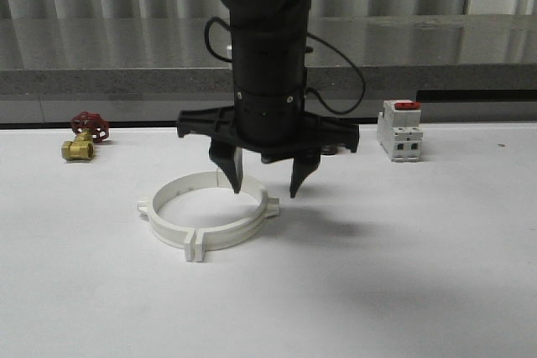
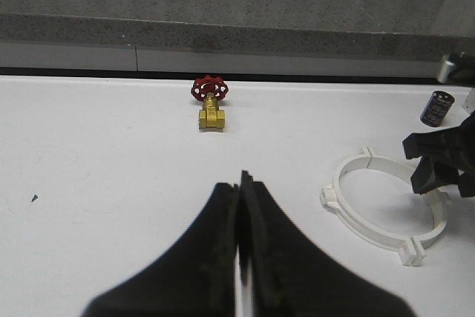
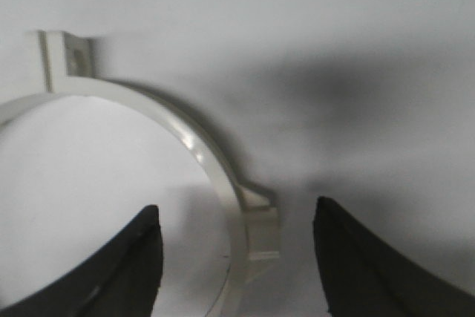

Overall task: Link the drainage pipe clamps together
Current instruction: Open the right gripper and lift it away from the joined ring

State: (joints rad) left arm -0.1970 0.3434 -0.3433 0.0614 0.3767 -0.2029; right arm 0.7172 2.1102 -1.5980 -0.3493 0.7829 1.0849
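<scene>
The two white drainage pipe clamps (image 1: 172, 228) lie flat on the table, closed into one ring, with tabs meeting at the near seam (image 1: 195, 247). My right gripper (image 1: 267, 184) hangs open just above the ring's right side, one finger inside the ring and the other outside. In the right wrist view the ring's wall (image 3: 185, 128) and a side tab (image 3: 260, 229) sit between the spread fingers of the right gripper (image 3: 237, 207). My left gripper (image 2: 241, 181) is shut on nothing, over bare table to the left of the clamps (image 2: 364, 224).
A brass valve with a red handwheel (image 1: 84, 136) (image 2: 210, 102) sits at the back left. A white breaker with a red switch (image 1: 399, 130) stands at the back right. A small dark cylinder (image 2: 438, 107) stands behind the ring. A grey ledge (image 1: 101, 81) bounds the table's far edge.
</scene>
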